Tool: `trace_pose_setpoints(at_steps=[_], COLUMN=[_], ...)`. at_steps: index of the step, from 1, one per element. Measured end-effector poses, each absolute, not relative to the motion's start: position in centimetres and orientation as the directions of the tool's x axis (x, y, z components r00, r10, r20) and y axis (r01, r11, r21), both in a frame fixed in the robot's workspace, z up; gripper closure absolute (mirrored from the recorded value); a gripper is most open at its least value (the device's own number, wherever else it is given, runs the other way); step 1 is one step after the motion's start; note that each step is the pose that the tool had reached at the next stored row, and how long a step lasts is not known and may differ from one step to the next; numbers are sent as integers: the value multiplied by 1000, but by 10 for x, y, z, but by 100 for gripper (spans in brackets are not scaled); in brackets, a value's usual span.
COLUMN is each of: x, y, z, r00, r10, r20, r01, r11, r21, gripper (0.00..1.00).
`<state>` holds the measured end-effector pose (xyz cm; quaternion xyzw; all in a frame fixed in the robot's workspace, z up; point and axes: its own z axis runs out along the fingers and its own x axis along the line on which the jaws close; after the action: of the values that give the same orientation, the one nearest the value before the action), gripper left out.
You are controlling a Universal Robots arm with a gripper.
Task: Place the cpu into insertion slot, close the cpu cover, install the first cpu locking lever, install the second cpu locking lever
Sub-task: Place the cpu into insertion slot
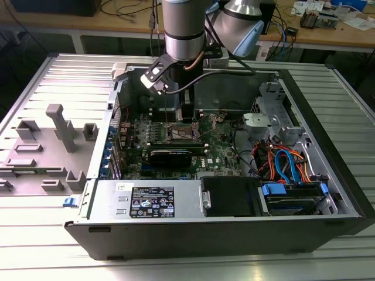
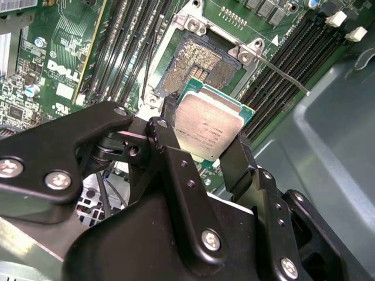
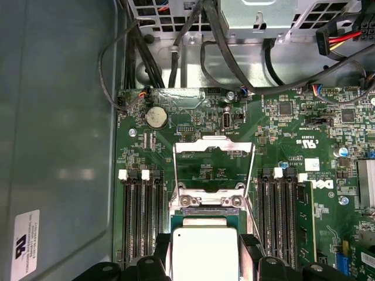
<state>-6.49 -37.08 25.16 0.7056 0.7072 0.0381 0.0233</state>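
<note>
Your gripper is clamped on the cpu. The two black fingers press on opposite edges of the chip, so the jaws stand only as wide as the chip itself. Its silvery top faces up, and a thin green border shows along the two free edges.

In the second wrist view the cpu hangs tilted over the near corner of the insertion slot. It is not seated: most of the slot's pin field lies bare beyond the chip. You cannot tell from these views whether the chip's lower edge touches the slot's rim.

In the first wrist view the cpu cover stands raised at the far side of the slot, and the board shows through its window. One locking lever is swung out, its thin rod lying across the memory slots on that side.

Room is tight at the sides. Banks of memory slots run close along both flanks of the slot, and the grey case wall rises just past one bank.

In the exterior view the arm comes down into the open computer case over the motherboard. The orange and blue cables at the exterior view's right are well apart from it.
</note>
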Motion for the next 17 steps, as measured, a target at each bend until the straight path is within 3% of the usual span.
trace_pose_setpoints(at_steps=[17], x=[-70], y=[-378], z=[240], r00=[-10], r10=[1000], r20=[22], r01=[996], r11=[8], r21=[84], gripper=[46])
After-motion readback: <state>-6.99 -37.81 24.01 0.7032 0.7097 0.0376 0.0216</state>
